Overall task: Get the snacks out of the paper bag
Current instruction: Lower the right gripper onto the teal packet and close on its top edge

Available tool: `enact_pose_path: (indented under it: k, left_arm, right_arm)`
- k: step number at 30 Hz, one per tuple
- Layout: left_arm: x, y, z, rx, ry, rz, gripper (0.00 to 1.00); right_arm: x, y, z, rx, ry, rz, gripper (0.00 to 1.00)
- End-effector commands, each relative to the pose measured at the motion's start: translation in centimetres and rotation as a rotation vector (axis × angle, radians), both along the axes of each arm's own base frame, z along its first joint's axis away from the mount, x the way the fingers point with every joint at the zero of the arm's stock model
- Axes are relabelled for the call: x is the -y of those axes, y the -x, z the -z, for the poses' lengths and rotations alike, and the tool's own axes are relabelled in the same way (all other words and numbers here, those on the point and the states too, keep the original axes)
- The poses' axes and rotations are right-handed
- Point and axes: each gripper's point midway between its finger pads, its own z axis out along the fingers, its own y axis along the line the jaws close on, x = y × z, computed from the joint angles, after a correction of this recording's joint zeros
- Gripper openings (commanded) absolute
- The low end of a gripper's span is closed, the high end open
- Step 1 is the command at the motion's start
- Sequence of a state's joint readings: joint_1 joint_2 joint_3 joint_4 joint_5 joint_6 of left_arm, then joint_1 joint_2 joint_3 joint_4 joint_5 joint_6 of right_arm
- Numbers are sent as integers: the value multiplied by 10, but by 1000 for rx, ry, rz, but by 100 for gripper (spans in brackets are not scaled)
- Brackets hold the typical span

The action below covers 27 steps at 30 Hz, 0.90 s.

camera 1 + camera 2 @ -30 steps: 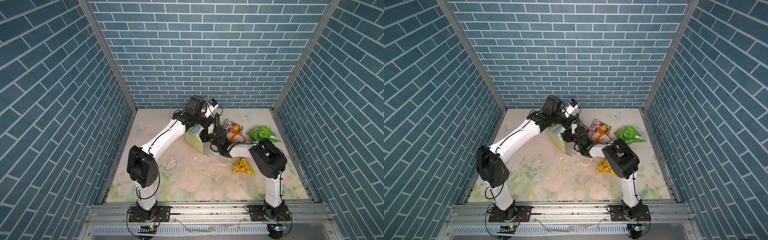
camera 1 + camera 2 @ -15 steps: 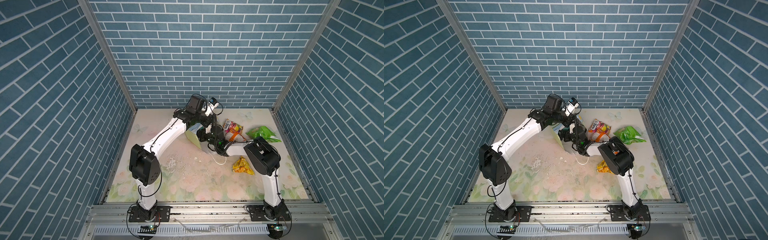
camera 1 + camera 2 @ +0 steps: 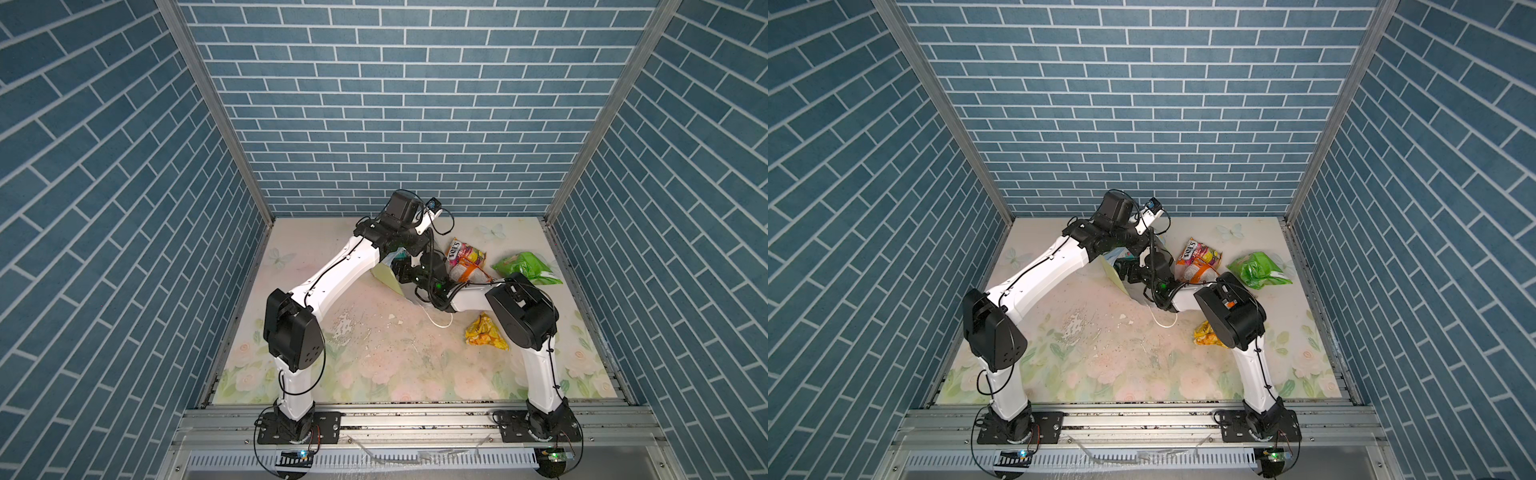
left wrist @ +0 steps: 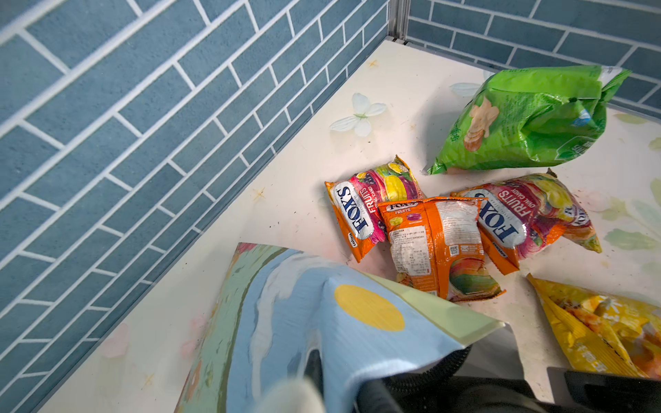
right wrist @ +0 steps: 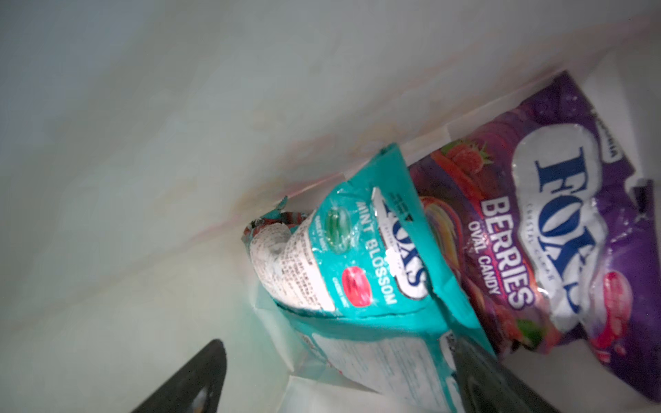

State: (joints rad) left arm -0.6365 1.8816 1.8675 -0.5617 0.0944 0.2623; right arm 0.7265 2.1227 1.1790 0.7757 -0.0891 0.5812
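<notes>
Flowered table (image 3: 374, 353), with the paper bag (image 4: 286, 321) tipped over near its middle back; the left gripper (image 3: 402, 252), fully closed, pinches the bag's edge. Out on the table beside the bag lie a green packet (image 3: 525, 268), a yellow packet (image 3: 484, 336) and three orange FOX'S packets (image 4: 436, 243) that touch one another. Inside the bag's white interior, a purple packet (image 5: 536, 232) and a teal packet (image 5: 357, 268) overlap. The right gripper (image 5: 336, 343), spread wide and holding nothing, has one finger on either side of the teal packet's near end.
</notes>
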Motion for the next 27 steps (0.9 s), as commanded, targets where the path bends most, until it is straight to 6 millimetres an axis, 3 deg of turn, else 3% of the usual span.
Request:
enact_pose_path:
  k: [1, 12, 21, 23, 27]
  left_arm:
    - [7, -2, -37, 102, 32, 2, 0]
    - [3, -5, -54, 142, 57, -31, 0]
    - [21, 11, -52, 101, 108, 51, 0]
    - [25, 13, -50, 89, 124, 67, 0]
    - [29, 17, -48, 74, 146, 90, 0]
  right_arm:
    - [8, 0, 2, -5, -38, 36, 98]
    - [11, -1, 18, -49, 1, 60, 96]
    - [-4, -19, 14, -34, 34, 64, 99]
    - [-7, -23, 30, -65, 58, 72, 99]
    - [-13, -32, 43, -108, 105, 96, 99]
